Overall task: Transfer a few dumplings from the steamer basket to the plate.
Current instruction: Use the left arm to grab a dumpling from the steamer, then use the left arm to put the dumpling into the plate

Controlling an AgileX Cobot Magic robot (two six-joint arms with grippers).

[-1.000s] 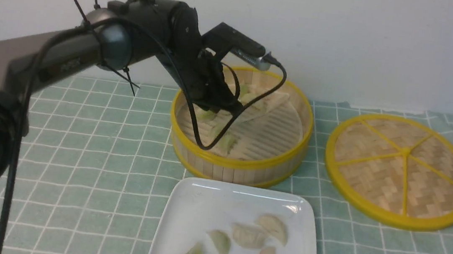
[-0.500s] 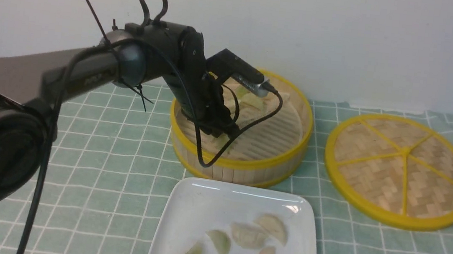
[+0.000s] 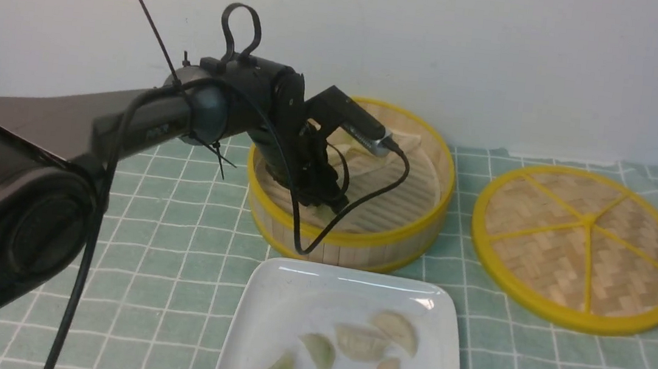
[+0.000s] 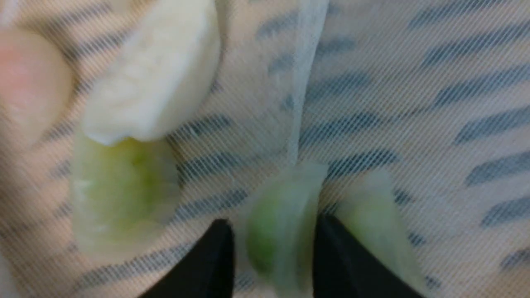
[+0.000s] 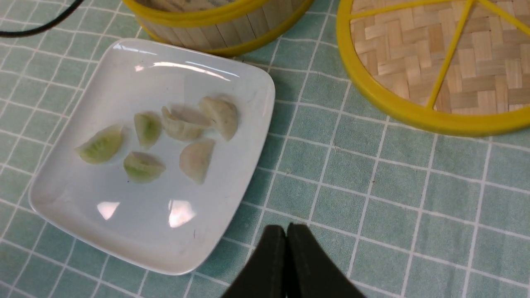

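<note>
The steamer basket (image 3: 348, 238) stands behind the white plate (image 3: 293, 291). My left gripper (image 3: 324, 202) is down inside the basket. In the left wrist view it (image 4: 271, 225) is open, its black fingers (image 4: 215, 256) on either side of a pale green dumpling (image 4: 277, 240) on the liner. A gap shows on one side. Near it lie a whitish dumpling (image 4: 153, 74) and two more green ones (image 4: 120, 194). Several dumplings (image 3: 361, 342) lie on the plate (image 5: 124, 74). My right gripper (image 5: 286, 227) is shut and empty, over the cloth beside the plate's corner. It is out of the front view.
The flat woven lid (image 3: 583, 236) with yellow rim lies to the right of the basket; it also shows in the right wrist view (image 5: 434, 62). A green checked cloth (image 3: 163, 252) covers the table. The left arm's black cable (image 3: 299, 236) hangs over the basket's near rim.
My left arm has swung lower and nearer, bringing the gripper down onto the basket's floor around a green dumpling. The plate and its dumplings have not moved.
</note>
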